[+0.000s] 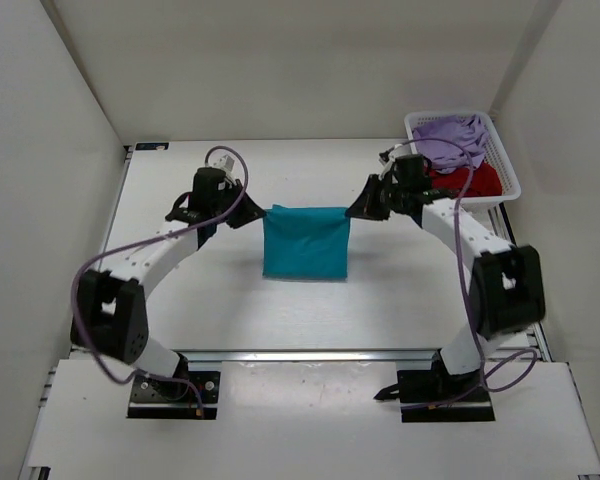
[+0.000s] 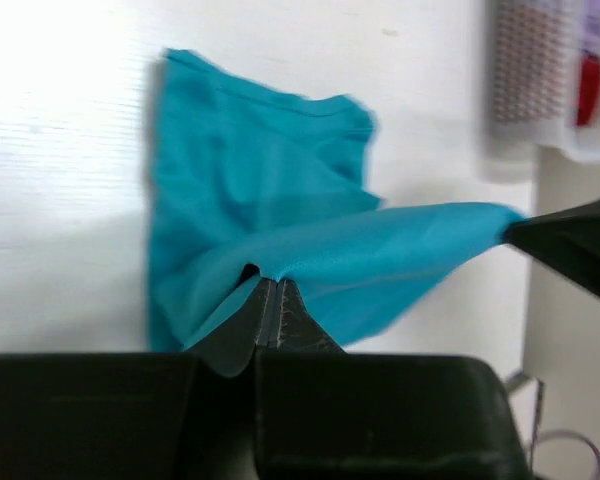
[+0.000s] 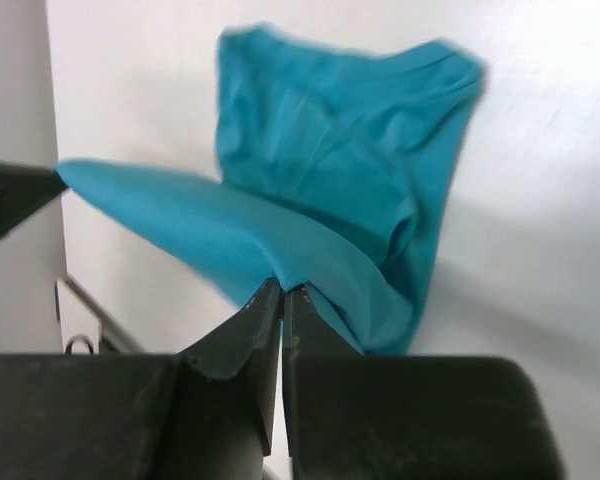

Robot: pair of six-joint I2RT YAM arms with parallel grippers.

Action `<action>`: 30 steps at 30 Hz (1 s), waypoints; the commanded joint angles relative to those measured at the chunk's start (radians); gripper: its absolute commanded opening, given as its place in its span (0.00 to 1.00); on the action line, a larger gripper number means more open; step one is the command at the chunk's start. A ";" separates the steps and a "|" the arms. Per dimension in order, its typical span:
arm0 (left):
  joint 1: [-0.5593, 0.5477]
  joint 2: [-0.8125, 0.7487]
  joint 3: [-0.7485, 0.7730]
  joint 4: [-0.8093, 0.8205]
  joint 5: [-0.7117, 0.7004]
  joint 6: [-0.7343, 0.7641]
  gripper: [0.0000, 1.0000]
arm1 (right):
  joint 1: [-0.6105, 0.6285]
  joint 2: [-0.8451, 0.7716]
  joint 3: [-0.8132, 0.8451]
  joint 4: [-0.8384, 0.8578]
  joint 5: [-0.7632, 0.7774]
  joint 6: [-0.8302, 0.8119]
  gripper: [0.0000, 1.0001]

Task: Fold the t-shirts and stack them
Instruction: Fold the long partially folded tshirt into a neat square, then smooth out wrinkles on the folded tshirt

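Observation:
The teal t-shirt (image 1: 305, 243) hangs folded between my two grippers, its top edge stretched taut and its lower part resting on the white table (image 1: 230, 300). My left gripper (image 1: 261, 214) is shut on the shirt's left top corner (image 2: 280, 262). My right gripper (image 1: 351, 211) is shut on the right top corner (image 3: 290, 270). The lavender t-shirt (image 1: 450, 135) and the dark red t-shirt (image 1: 470, 181) lie crumpled in the white mesh basket (image 1: 507, 160) at the back right.
The basket stands just behind my right arm (image 1: 460, 230). White walls (image 1: 40, 150) enclose the table on three sides. A metal rail (image 1: 300, 354) runs along the near edge.

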 commanded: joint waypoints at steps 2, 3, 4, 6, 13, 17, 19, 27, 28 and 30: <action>0.058 0.196 0.175 0.026 -0.038 0.026 0.00 | -0.061 0.252 0.213 0.026 -0.053 -0.033 0.00; 0.056 0.257 0.226 0.015 -0.035 0.028 0.00 | -0.075 0.312 0.267 0.010 -0.066 -0.040 0.00; 0.056 0.281 0.250 0.015 -0.044 0.036 0.00 | -0.070 0.337 0.280 0.030 -0.069 -0.041 0.00; 0.065 0.383 0.342 0.000 -0.085 0.042 0.00 | -0.085 0.389 0.344 0.053 -0.057 -0.017 0.00; 0.111 0.533 0.491 -0.029 -0.049 0.001 0.41 | -0.073 0.606 0.710 -0.115 -0.002 -0.069 0.27; 0.103 0.465 0.465 0.018 -0.061 -0.013 0.41 | -0.050 0.574 0.769 -0.188 0.084 -0.101 0.42; 0.076 0.433 0.439 0.047 -0.026 -0.024 0.41 | -0.024 0.523 0.675 -0.174 0.125 -0.098 0.45; -0.136 0.378 0.095 0.309 -0.013 -0.093 0.36 | 0.057 0.322 0.105 0.211 0.040 0.026 0.00; -0.135 0.388 0.056 0.325 -0.009 -0.101 0.35 | 0.051 0.323 0.071 0.214 0.035 0.025 0.00; -0.133 0.401 -0.007 0.359 -0.023 -0.105 0.33 | 0.039 0.342 0.005 0.266 0.026 0.036 0.00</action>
